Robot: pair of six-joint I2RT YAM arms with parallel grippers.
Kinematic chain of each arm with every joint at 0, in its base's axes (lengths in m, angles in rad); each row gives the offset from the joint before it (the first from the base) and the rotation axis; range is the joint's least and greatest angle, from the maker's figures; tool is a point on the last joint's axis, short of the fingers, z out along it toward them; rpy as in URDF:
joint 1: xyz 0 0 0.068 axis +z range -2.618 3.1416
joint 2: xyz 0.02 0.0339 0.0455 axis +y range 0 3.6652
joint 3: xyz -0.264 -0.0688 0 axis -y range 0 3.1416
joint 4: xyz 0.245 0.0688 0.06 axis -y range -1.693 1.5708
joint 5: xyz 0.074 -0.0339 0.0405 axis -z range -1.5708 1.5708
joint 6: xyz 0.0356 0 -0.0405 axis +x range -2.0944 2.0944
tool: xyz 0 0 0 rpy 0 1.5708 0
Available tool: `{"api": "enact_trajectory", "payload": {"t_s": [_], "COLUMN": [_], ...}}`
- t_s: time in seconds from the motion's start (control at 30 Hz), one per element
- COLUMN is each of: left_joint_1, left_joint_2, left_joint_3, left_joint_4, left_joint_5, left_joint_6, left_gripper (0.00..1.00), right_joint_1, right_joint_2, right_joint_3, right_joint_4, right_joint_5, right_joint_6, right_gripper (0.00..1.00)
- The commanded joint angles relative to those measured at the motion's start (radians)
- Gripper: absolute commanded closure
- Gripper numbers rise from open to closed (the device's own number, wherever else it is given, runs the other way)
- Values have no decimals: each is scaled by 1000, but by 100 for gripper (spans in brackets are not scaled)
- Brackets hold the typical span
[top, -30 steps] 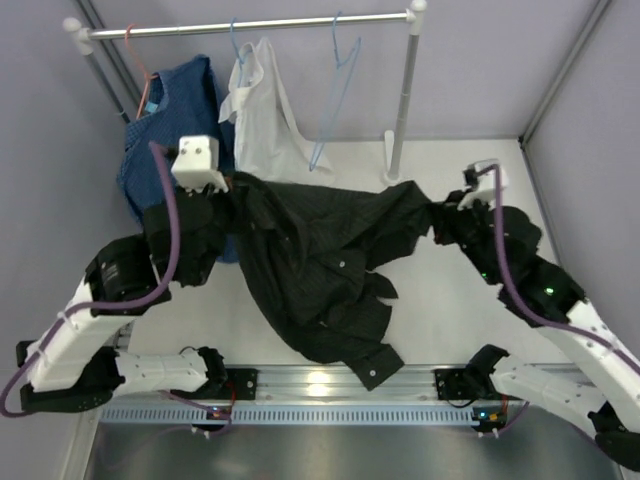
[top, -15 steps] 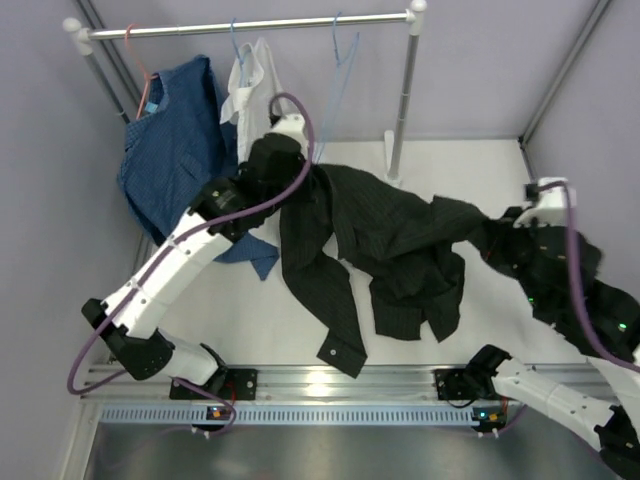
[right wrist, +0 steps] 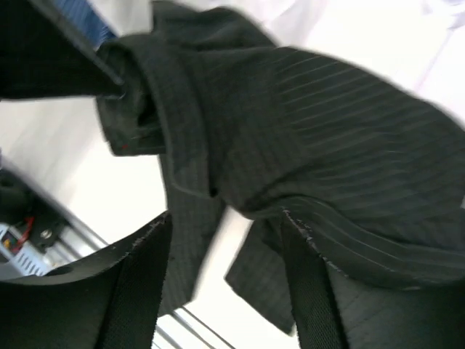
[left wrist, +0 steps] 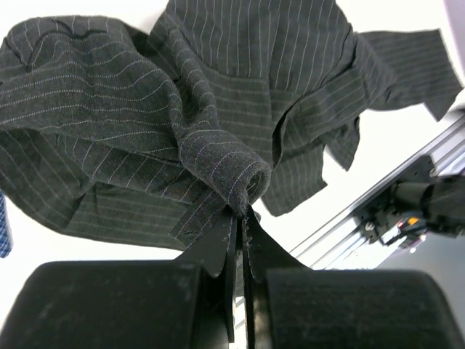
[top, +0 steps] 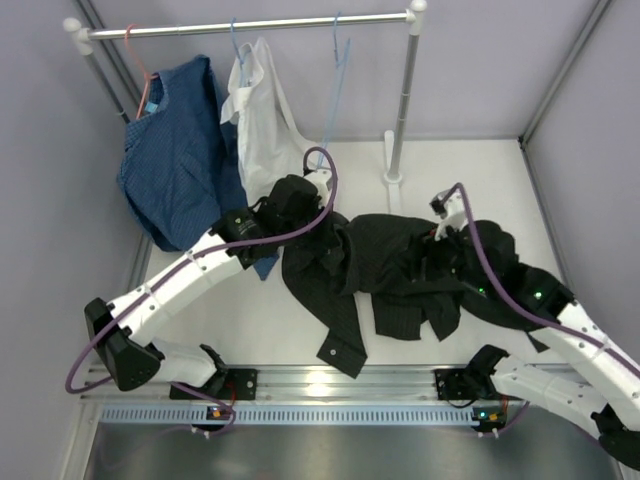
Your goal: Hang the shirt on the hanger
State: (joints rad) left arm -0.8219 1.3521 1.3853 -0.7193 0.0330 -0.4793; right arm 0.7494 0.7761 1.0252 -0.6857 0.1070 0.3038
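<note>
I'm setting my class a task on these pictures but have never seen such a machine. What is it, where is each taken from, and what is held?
This is a robot: a white left arm and a white right arm, bolted at the table's near edge, each ending in a two-fingered claw. The wide picture looks down from above; the other two come from wrist cameras. A black pinstriped button-up shirt lies crumpled on the white table. The left claw is pinched shut on a fold of it; the right claw is open above the cloth. On the metal rail behind hang a blue shirt, a white shirt and a bare light-blue wire hanger.
</note>
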Motion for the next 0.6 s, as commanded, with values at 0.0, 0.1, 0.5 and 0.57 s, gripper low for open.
{"api": "enact_trajectory", "payload": {"t_s": [0.0,0.1,0.5,0.57], "left_joint_1": [3,3,3,3], "left_joint_2": [-24,-25,-114,-134], "left_joint_3": [-6,1,-72,-86], "left_joint_4": [95,101,218,231], "left_joint_5": [-4,-15,-90,-88], "left_joint_6": [-39,-53,-173,-177], "left_gripper": [100,100,100,100], "right_joint_1": [68,131,334,337], "right_joint_2": [46,77,386,431], "right_joint_3": [-120,-212,-152,-149], "right_joint_4": [327,463,591,581], "right_joint_5": [-130,-75,365,440], "right_joint_6": [76,106,135,144], "right_gripper": [42,43,43,44]}}
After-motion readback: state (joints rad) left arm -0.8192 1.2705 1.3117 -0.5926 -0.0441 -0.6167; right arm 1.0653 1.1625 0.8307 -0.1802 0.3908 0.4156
